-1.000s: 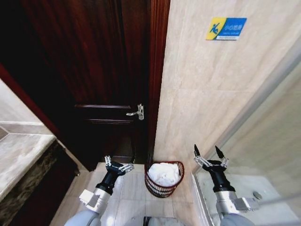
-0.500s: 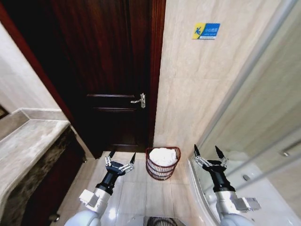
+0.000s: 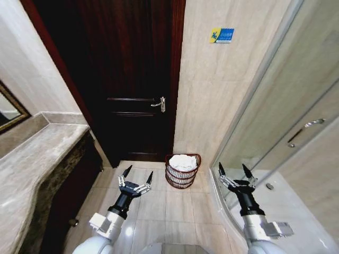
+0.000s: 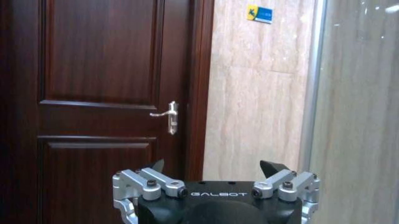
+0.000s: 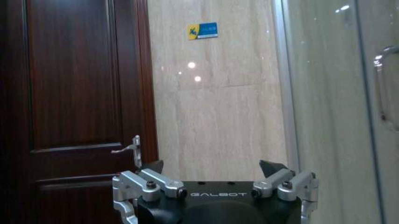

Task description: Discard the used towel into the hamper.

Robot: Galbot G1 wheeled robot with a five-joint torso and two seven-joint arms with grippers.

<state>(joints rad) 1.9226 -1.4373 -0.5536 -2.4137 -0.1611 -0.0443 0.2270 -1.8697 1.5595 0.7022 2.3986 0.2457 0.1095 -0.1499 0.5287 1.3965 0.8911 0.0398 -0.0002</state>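
A marble worktop (image 3: 37,159) runs along the left wall. The left claw (image 3: 136,179) hangs over the tiled floor (image 3: 175,211) with its fingers spread wide, holding nothing. Ahead of it and to its right, the hamper (image 3: 182,172) stands on the floor against the beige wall, beside the dark door (image 3: 132,79), with the white towel (image 3: 183,162) inside it. Farther right, the right claw (image 3: 234,173) is also spread wide and empty, by the glass shower partition (image 3: 296,121), the hamper to its left.

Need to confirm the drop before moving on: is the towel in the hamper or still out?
In. The white towel sits bunched inside the hamper, up to its rim, in the head view. Both end effectors, left and right, are open and empty.
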